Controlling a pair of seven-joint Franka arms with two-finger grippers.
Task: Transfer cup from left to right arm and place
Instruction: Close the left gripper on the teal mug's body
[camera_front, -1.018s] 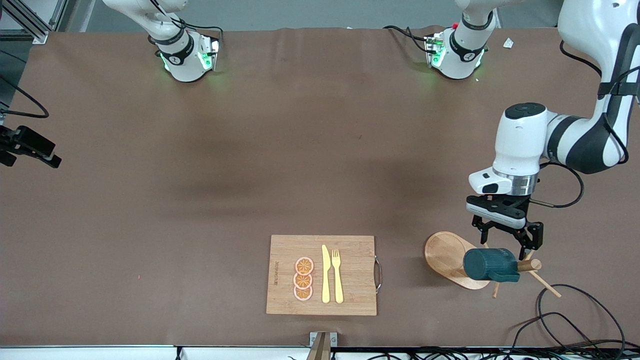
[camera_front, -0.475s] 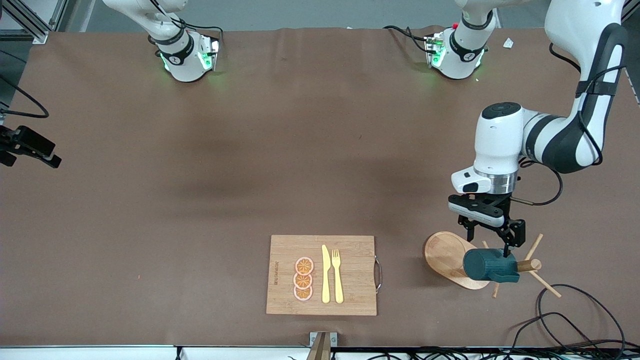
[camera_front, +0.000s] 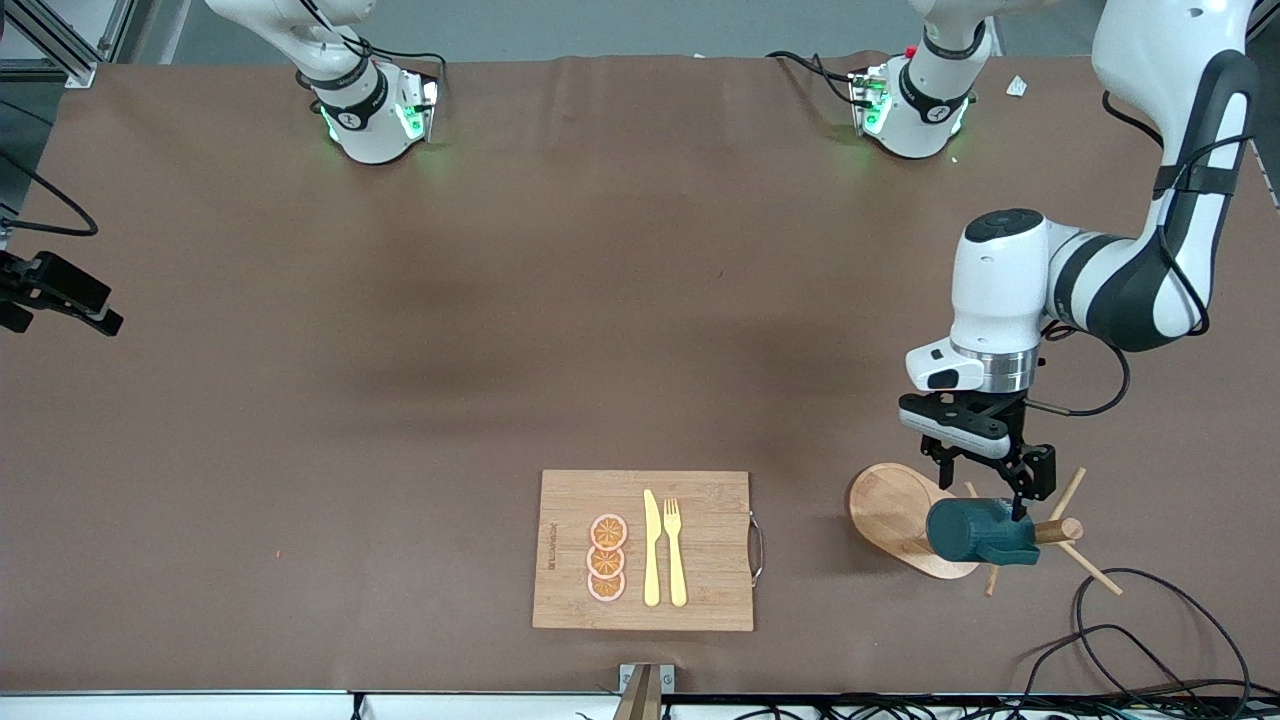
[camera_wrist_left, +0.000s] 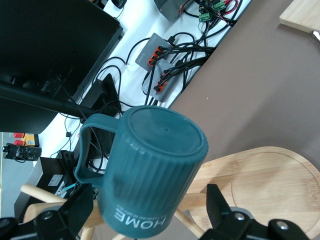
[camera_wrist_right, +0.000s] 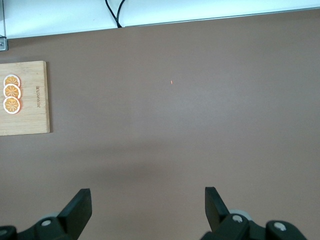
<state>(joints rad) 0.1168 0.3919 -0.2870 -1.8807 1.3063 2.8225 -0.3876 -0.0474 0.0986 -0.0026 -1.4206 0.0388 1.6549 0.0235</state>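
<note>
The cup (camera_front: 975, 530), dark teal with ribbed sides, hangs tipped on a peg of a wooden mug stand (camera_front: 893, 508) near the front camera at the left arm's end of the table. In the left wrist view the cup (camera_wrist_left: 155, 160) shows its flat base, its handle and white lettering. My left gripper (camera_front: 990, 484) is just above it. It is open, and its fingers (camera_wrist_left: 82, 202) stand on either side of the cup's lettered end without touching. My right gripper (camera_wrist_right: 147, 202) is at the left edge of the front view. It is open and empty, high over bare table.
A bamboo cutting board (camera_front: 715, 545) near the front edge carries three orange slices (camera_front: 607, 558), a yellow knife (camera_front: 651, 548) and a fork (camera_front: 675, 550). Black cables (camera_front: 1150, 630) loop on the table beside the stand. The stand's pegs (camera_front: 1068, 527) stick out sideways.
The left gripper has shifted sideways toward the right arm's end and now straddles the cup. It has stayed open. The cup has not moved.
</note>
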